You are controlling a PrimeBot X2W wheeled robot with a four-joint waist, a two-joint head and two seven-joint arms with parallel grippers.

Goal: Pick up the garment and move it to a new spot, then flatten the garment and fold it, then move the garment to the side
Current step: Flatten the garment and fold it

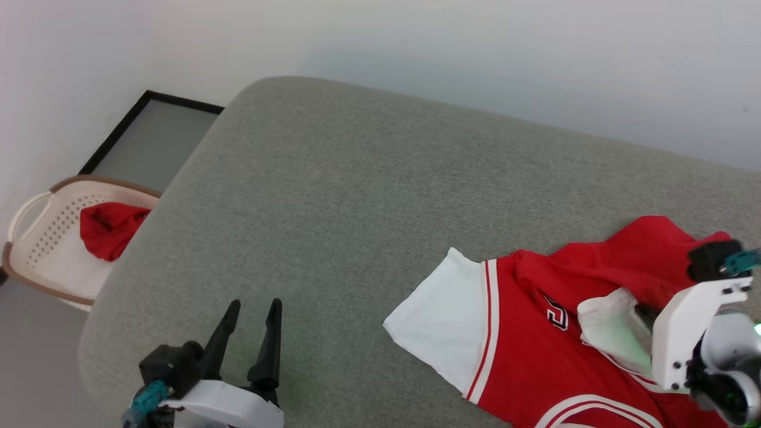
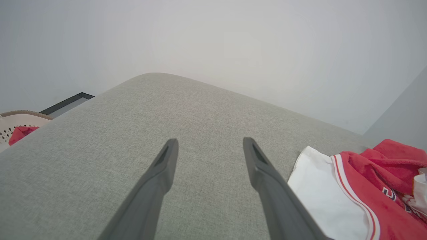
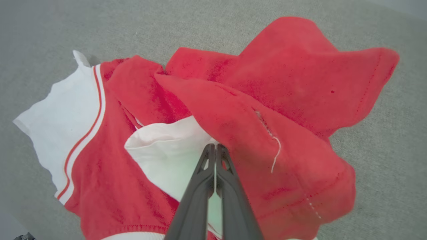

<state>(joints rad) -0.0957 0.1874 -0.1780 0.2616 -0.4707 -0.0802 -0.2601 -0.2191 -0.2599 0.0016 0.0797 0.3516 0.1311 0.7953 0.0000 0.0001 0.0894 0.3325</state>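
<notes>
The right end effector (image 3: pixel 215 146) is clenched, its two fingers pressed flat together. The tips are set on the garment (image 3: pixel 283 83), where a bunched white sleeve (image 3: pixel 166 150) meets a red fold lying over it. A thin layer of cloth appears to be pinched between them, though this cannot be made out with certainty.

The left end effector (image 1: pixel 255 303) is released, its fingers spread wide above the bare grey fabric-covered surface (image 1: pixel 357 178). Nothing is held in it. From it, the garment lies off to the right and well apart, a flat white sleeve (image 1: pixel 443 321) being the nearest part. The right arm is therefore judged the nearer, being already at the cloth.

The garment is rumpled, not spread. Its long axis is taken to run from the flat sleeve, to the left of the right end effector, across to the red heap ahead of it and to its right. The lift is judged to turn on this: most of the cloth lies beyond and beside the pinch, so it would trail as it is raised. Bare surface for a new spot lies to the left of the right end effector.

Counted: one garment, two white sleeves, two end effectors, one beige basket (image 1: pixel 35 238) far to the left, and one small red cloth (image 1: pixel 110 229) in it.
</notes>
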